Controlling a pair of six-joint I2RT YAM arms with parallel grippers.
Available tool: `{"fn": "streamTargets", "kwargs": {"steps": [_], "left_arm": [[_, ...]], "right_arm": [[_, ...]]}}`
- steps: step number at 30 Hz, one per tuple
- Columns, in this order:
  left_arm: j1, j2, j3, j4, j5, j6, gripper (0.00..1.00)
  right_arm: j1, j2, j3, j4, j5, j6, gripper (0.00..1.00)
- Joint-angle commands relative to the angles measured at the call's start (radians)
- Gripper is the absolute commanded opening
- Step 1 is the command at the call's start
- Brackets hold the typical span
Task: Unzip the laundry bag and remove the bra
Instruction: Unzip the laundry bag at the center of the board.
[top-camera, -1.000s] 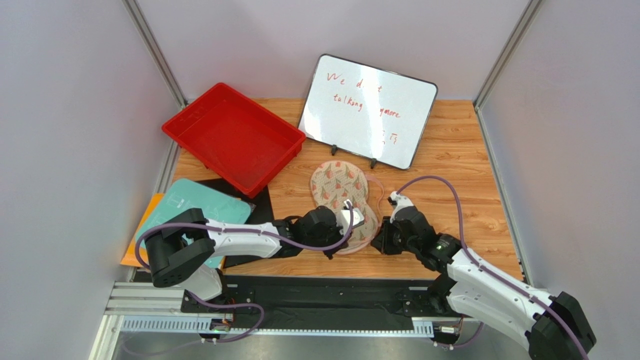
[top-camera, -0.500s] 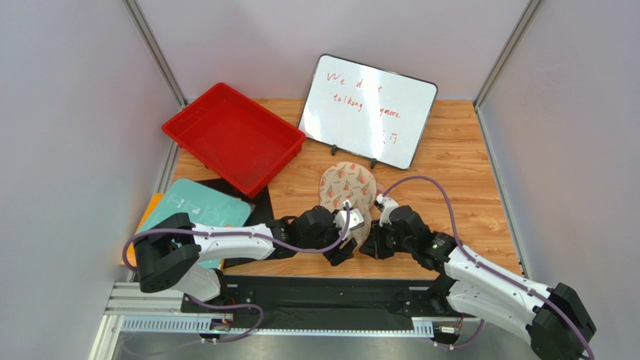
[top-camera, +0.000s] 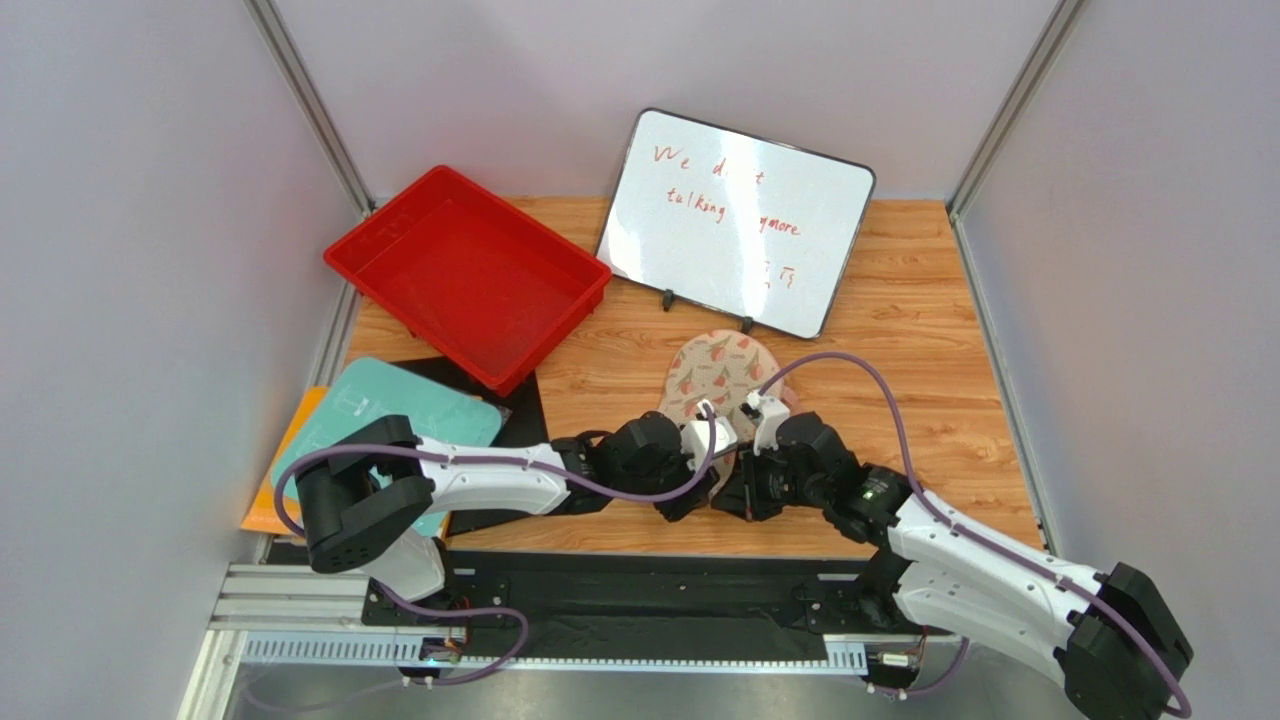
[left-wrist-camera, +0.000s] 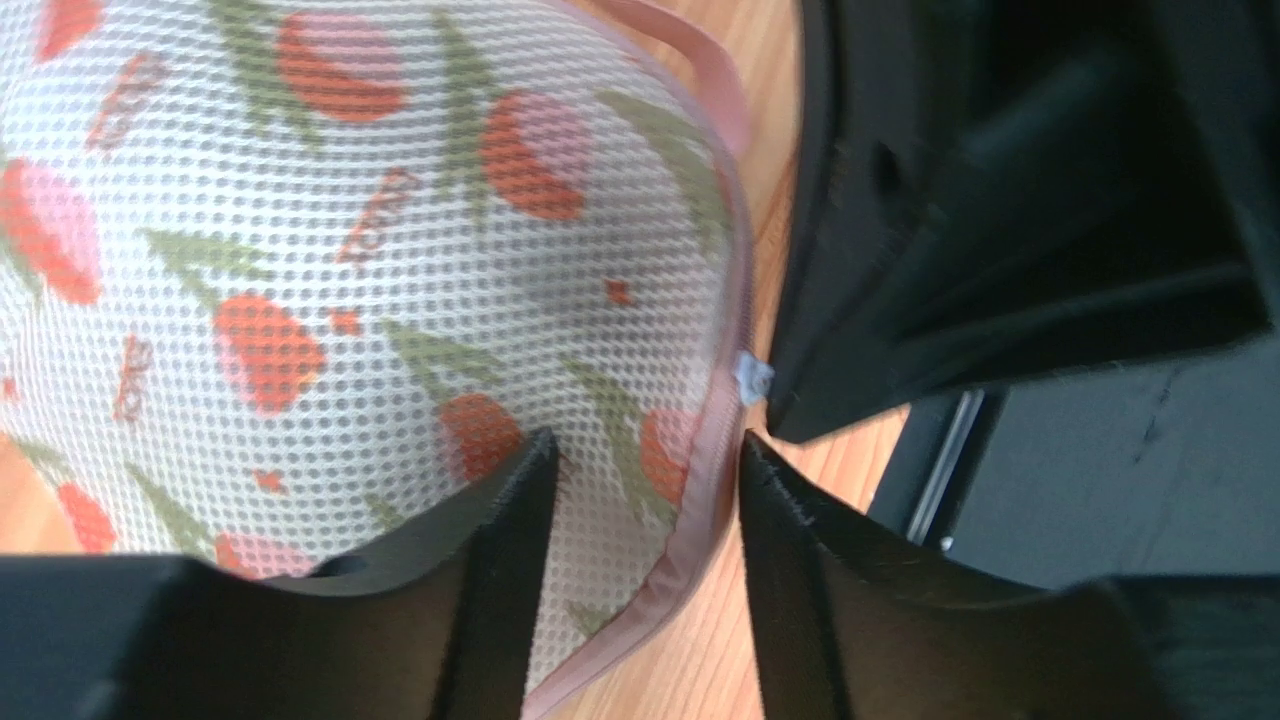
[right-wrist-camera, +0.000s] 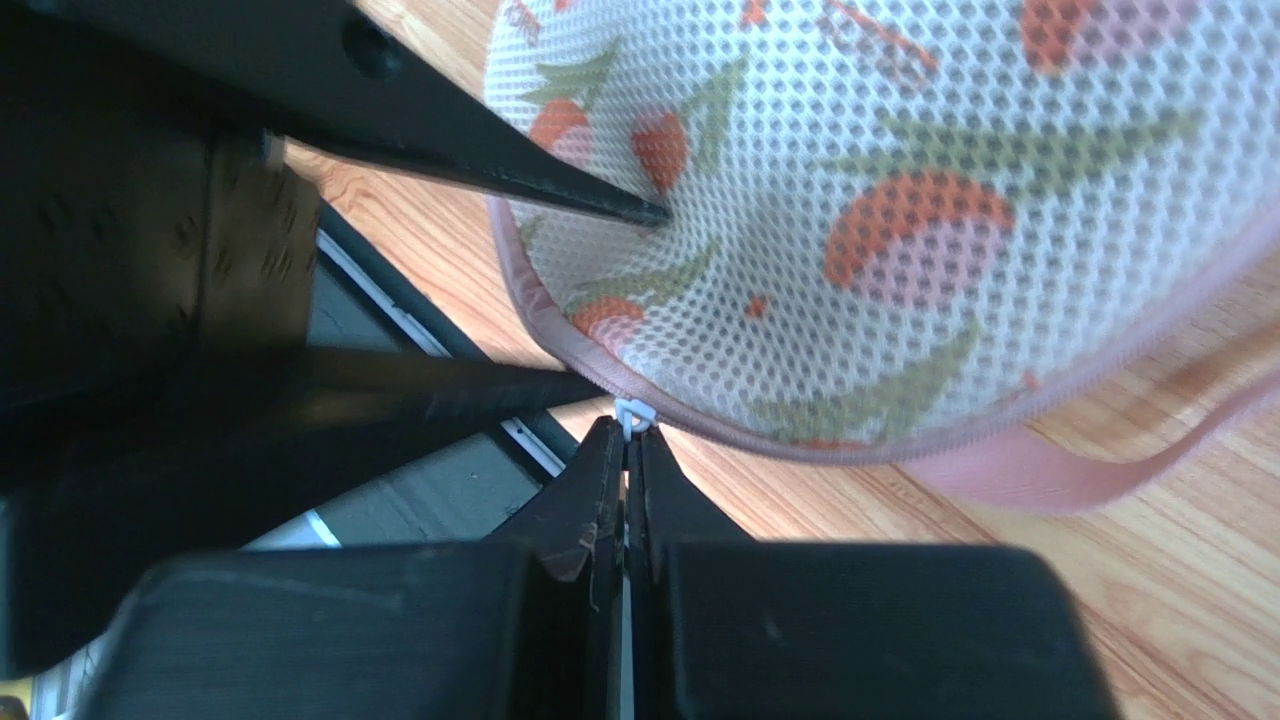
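Stretching away from both pincers toward the whiteboard (top-camera: 736, 222), the laundry bag (top-camera: 721, 368) has its near end lying between them, and its far lobe reaches close to the board's stand over the desk (top-camera: 917, 330). Its cream mesh carries a pink-red and green print, and nothing inside can be made out through it.

The pink zipper edging (right-wrist-camera: 902, 440) runs round the rim directly in front of the right pincer (right-wrist-camera: 627, 435). That pincer's jaws are pressed fully together on the small white zipper pull (right-wrist-camera: 633, 411) at the bag's near edge. The pink loop (right-wrist-camera: 1052, 465) trails over the wood to that pincer's right, just below the rim.

The left pincer (left-wrist-camera: 643, 450) meets the same near edge from the other side, just beside the right one. Its fingers (left-wrist-camera: 481, 600) stand a little apart with the bag's rim between them. One lies on the printed face and the other passes beneath the edging, but it does not grip the fabric yet. The right pincer's tip sits just beside the left pincer's outer finger.

Ahead and to the left of the left pincer, well apart from the bag, is a red tray (top-camera: 466, 278). Nearer, left of that arm, a teal sheet (top-camera: 391, 408) lies over a black mat (top-camera: 519, 405), with an orange sheet (top-camera: 271, 488) showing at its outer edge.
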Motion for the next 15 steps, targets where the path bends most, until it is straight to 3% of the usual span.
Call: {"fn": "streamTargets", "kwargs": {"steps": [1, 6, 15], "left_arm": [[-0.006, 0.019, 0.037, 0.022, -0.049, -0.009, 0.33], [-0.006, 0.016, 0.019, 0.000, -0.070, -0.026, 0.00], [-0.006, -0.017, -0.029, -0.020, -0.087, -0.021, 0.00]], "right_arm": [[0.008, -0.024, 0.021, 0.051, -0.032, 0.011, 0.00], [0.008, -0.034, 0.027, -0.016, 0.040, 0.011, 0.00], [-0.007, -0.034, 0.038, -0.075, 0.140, 0.024, 0.00]]}}
